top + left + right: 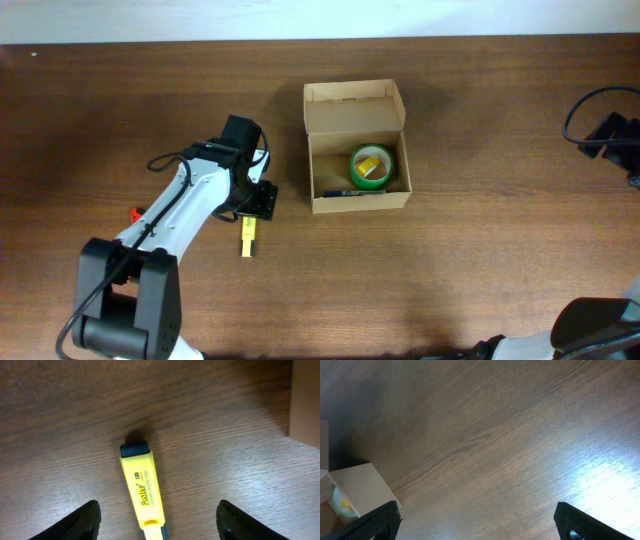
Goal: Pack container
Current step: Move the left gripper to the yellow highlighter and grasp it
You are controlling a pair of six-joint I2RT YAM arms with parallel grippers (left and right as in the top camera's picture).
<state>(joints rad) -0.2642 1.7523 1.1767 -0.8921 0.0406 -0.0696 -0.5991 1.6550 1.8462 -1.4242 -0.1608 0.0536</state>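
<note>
Yellow highlighter (pixel 142 485) lies untouched between the left gripper's (pixel 157 510) wide-spread fingers, its tail cut off at six o'clock. At two o'clock, across bare table (pixel 450 280), the container (pixel 357 203) stands open, holding a green tape roll (pixel 372 183) and a half-hidden dark marker (pixel 345 193). The right gripper (pixel 480 525) gapes empty, its arm mostly off-frame.

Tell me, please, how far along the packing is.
Done: a tape roll and a dark marker lie in the open box. In hand: the left gripper is open over the yellow highlighter on the table, not gripping it. Left: grip it, put it in, perhaps close the lid.
</note>
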